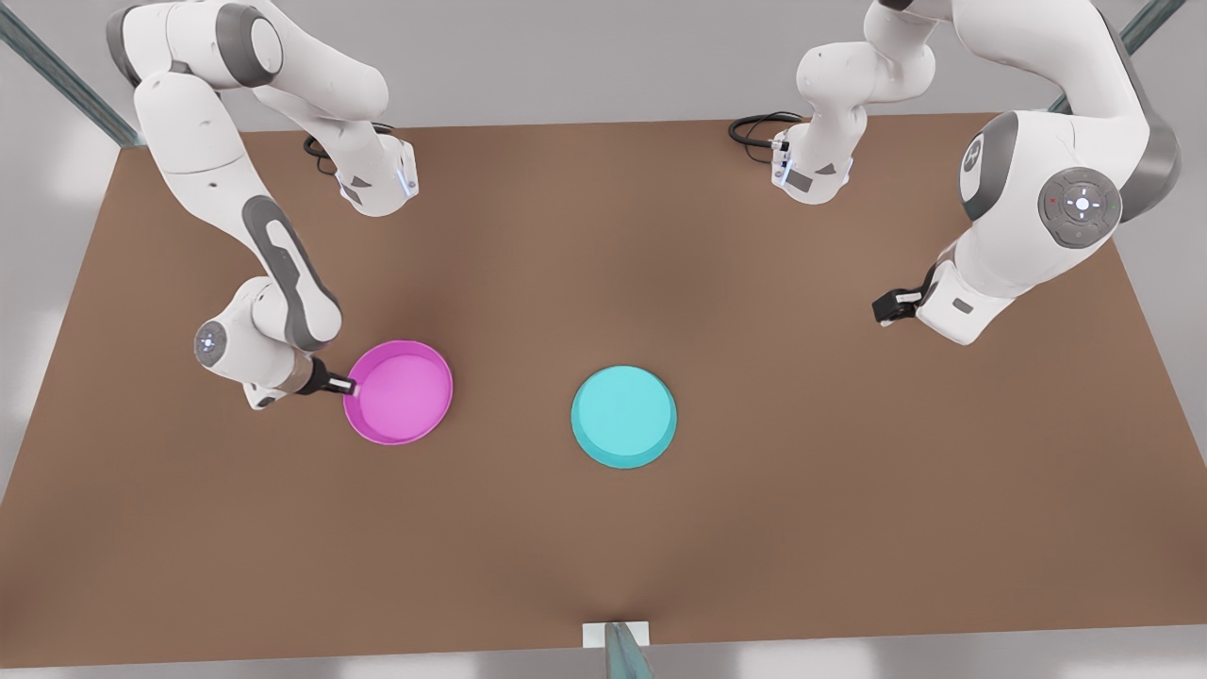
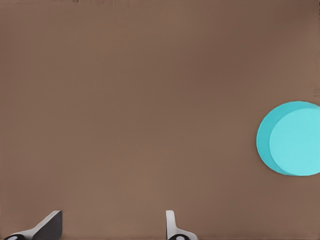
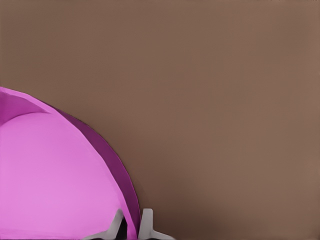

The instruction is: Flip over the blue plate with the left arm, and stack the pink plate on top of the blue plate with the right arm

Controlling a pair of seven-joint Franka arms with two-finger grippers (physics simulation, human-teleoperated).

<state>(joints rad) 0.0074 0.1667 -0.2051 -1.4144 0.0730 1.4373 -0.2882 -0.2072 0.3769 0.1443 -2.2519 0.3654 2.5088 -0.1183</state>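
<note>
Blue plate (image 1: 623, 417) base-up, mid worktop (image 1: 603, 547), flip looks done. Right gripper (image 1: 345, 386) jaws pinching pink plate (image 1: 400, 391) rim at front view's left, ready to lift for stacking. Left gripper (image 1: 884, 307) waits far right, jaws spread.

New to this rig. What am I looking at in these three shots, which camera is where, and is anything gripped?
These are simulator renders of two white Franka arms over a brown table. The front view looks down on the whole scene; the other two pictures come from cameras on each arm's wrist.

Two plates lie apart on the table. The pink plate sits open side up. The blue plate shows its flat base, so it lies upside down.

The right gripper, on the front view's left, has its jaws closed on the pink plate's rim; the right wrist view shows one finger on each side of the rim. The left gripper, on the front view's right, waits above bare table, jaws open and holding nothing.
</note>
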